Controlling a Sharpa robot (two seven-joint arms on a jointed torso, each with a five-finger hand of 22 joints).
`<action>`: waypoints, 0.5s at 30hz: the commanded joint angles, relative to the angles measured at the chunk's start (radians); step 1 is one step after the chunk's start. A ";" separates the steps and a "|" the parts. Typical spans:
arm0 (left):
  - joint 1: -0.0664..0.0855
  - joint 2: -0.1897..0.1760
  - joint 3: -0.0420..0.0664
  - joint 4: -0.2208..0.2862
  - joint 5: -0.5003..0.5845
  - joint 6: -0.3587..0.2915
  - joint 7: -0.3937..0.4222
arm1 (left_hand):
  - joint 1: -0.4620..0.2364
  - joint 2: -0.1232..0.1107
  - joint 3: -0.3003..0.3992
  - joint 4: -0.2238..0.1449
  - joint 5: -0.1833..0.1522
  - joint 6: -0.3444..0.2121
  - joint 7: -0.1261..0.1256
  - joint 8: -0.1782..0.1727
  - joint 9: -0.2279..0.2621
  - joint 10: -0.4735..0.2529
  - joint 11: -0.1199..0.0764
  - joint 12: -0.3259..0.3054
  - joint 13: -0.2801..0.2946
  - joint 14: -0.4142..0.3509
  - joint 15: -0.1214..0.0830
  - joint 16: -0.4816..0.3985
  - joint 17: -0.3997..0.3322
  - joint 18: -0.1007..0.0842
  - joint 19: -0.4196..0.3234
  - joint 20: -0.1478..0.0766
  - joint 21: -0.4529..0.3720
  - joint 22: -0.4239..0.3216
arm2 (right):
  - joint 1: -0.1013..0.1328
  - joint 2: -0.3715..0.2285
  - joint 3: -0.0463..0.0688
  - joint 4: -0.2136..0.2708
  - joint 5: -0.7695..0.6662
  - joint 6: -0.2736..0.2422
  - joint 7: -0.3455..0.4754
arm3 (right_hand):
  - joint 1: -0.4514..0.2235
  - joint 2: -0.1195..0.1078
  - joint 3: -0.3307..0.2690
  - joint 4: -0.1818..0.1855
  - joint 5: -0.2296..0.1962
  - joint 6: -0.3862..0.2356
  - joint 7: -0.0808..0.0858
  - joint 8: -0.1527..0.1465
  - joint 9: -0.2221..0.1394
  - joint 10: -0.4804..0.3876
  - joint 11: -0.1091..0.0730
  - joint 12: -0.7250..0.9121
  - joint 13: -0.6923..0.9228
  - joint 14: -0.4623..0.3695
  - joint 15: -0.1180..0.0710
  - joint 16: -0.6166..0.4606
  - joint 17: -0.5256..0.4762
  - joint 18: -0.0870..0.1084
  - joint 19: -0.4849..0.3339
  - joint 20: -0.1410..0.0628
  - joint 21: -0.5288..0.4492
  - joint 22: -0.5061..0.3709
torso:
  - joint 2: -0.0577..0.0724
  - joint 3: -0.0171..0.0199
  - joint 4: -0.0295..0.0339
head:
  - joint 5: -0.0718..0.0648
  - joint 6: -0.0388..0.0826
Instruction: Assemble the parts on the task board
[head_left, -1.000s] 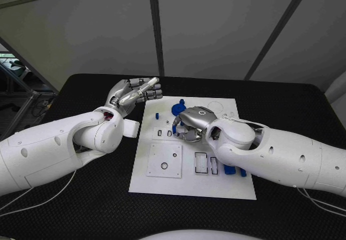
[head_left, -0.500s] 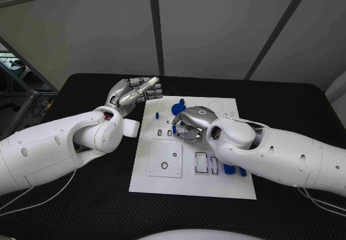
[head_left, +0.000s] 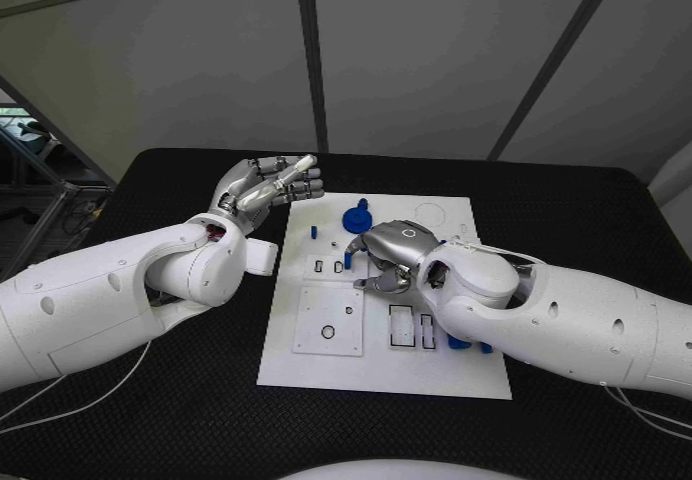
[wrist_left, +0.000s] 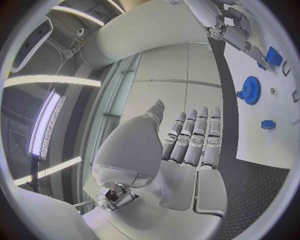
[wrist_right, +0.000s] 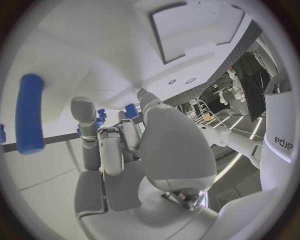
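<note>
Hovering low over the middle of the task board (head_left: 382, 375), the right hand (head_left: 387, 258) has its fingers curled downward; whether they pinch a part I cannot tell. The left hand (head_left: 268, 184) waits at ten o'clock off the board, fingers straight, holding nothing. A blue gear (head_left: 356, 211) stands just beyond at twelve o'clock, so I judge a careless sweep could knock it.
</note>
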 joint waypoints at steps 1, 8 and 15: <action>0.002 0.000 0.001 -0.003 -0.003 0.016 0.002 | 0.002 0.013 0.001 -0.008 0.001 -0.008 0.065 -0.006 -0.001 -0.002 0.003 -0.006 -0.001 -0.006 0.000 -0.003 -0.001 -0.018 0.005 -0.002 0.001 0.000 | 0.001 -0.011 0.000 0.021 0.007 -0.032 -0.003 | 0.004 0.014 0.000 0.007 0.007 -0.004 0.000 0.005 0.000 -0.004 0.004 0.001 0.000 0.088 0.006 -0.006 0.188 -0.001 -0.002 0.003 -0.003 0.000 | -0.001 0.0002 0.0001 | -0.002 0.003; 0.002 -0.005 0.001 -0.015 -0.016 0.018 -0.024 | 0.012 0.010 0.011 -0.026 0.001 0.008 0.059 -0.006 0.000 0.002 -0.002 -0.006 0.000 0.037 -0.011 0.019 0.010 -0.011 0.055 -0.007 0.029 0.010 | 0.000 -0.052 0.001 0.070 0.007 -0.150 0.029 | 0.010 0.007 -0.017 0.024 0.006 -0.009 0.000 0.017 0.000 -0.005 0.004 -0.001 -0.004 0.086 0.006 -0.010 0.182 0.000 -0.005 0.004 -0.009 -0.009 | -0.002 0.0004 -0.0017 | -0.003 0.011; 0.002 -0.014 0.001 -0.042 -0.200 0.102 -0.159 | -0.021 -0.005 0.001 -0.013 0.001 0.186 -0.010 0.057 0.024 0.196 -0.079 0.063 0.026 0.284 -0.098 0.146 0.097 -0.007 0.254 -0.083 0.146 0.057 | 0.001 -0.105 0.020 0.109 0.084 -0.281 0.123 | 0.048 0.014 -0.024 0.054 0.008 -0.032 -0.002 0.036 -0.005 -0.043 0.003 -0.041 -0.055 0.069 0.005 -0.046 0.119 0.016 -0.053 0.004 -0.073 -0.106 | -0.013 0.0007 -0.0012 | -0.006 0.017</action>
